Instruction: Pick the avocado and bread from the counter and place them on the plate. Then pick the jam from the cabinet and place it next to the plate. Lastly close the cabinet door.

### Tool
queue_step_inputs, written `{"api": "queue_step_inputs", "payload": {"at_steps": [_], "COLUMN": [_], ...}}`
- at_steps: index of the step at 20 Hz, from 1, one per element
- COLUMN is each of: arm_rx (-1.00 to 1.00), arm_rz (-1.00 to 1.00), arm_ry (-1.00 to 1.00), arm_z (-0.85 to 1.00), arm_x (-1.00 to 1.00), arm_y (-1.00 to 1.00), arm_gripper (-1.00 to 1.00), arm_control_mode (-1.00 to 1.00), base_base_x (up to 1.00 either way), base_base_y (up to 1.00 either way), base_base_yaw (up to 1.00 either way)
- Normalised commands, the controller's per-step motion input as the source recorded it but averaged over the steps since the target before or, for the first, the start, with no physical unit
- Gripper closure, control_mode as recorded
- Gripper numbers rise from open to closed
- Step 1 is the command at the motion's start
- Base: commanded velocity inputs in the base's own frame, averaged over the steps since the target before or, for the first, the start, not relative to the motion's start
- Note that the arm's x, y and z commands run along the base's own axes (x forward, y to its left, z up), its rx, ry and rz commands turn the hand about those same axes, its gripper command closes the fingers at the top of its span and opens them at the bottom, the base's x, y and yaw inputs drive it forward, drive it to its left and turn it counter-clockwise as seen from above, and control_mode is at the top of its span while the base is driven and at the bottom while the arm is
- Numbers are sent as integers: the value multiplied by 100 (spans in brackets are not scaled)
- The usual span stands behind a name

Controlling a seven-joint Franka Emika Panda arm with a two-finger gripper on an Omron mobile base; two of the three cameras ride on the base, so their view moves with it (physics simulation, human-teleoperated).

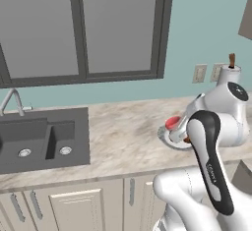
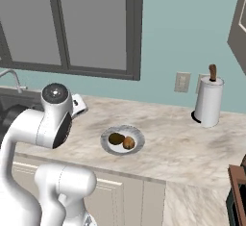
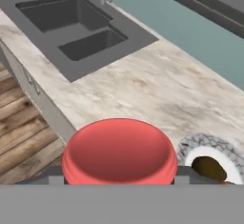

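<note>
- The counter [image 2: 173, 148] lies bare between the plate [image 2: 138, 134] and the paper towel roll [image 2: 208, 102], room to pass
- Left of the plate, open counter runs up to the sink [image 1: 44, 139]
- The plate's centre is taken by the avocado [image 2: 116, 138] and the bread [image 2: 129, 143], touching
- The jam [image 3: 119, 151] hangs just beside the plate's left rim

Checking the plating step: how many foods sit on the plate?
2: the avocado on the plate, and the bread touching it on its right in the right base view.

Kitchen, marbled counter [image 1: 123, 136], sink [image 1: 44, 139], window [image 1: 81, 26], paper towels [image 2: 208, 101]
</note>
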Motion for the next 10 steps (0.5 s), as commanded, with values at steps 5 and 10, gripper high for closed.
{"api": "queue_step_inputs", "payload": {"at_steps": [5,10], "arm_rx": [-24,-21], "arm_rz": [22,37], "arm_ry": [-13,-16], "arm_z": [-30,-30], "arm_x": [0,0], "arm_y": [6,6], "arm_gripper": [100,100], "arm_control_mode": [-100,-100], "base_base_x": [0,0], "base_base_y": [0,0], "base_base_yaw": [0,0]}}
